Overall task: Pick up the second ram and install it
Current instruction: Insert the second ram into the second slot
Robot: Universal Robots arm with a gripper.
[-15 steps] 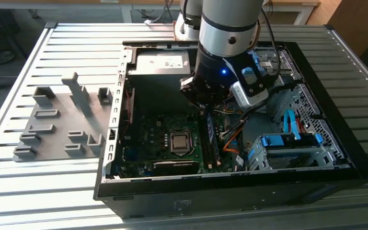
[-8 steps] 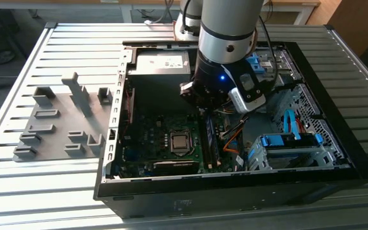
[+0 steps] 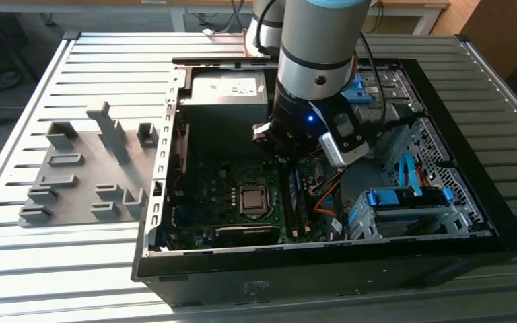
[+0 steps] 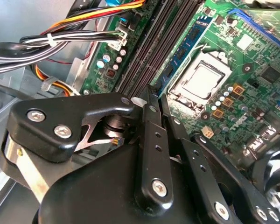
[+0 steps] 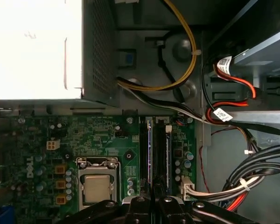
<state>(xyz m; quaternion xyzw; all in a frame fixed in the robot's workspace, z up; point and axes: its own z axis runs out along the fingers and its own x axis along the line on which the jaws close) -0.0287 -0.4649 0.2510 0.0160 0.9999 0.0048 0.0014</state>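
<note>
The second ram point(image 4: 186, 44) is a blue-green stick with dark chips, standing on edge along the memory slot nearest the processor socket point(image 4: 203, 79). In the first wrist view it shows edge-on as a thin bluish strip point(image 5: 150, 154) running straight in between my fingertips. My gripper point(image 4: 157, 94) hangs inside the open computer case, over the memory slots point(image 3: 295, 202), with its two black fingers point(image 4: 149, 121) drawn close together on the stick. The part of the stick under the fingers is hidden. Beside it, on the side away from the socket, lie further dark slots point(image 5: 168, 158).
The grey fixture plate point(image 3: 79, 182) lies on the slatted table at the exterior view's left, with nothing in its slots. The power-supply box point(image 3: 227, 91) sits at the far end of the case. Cable bundles point(image 5: 252, 177) and the blue-clipped drive bay point(image 3: 402, 198) crowd the slots' other side.
</note>
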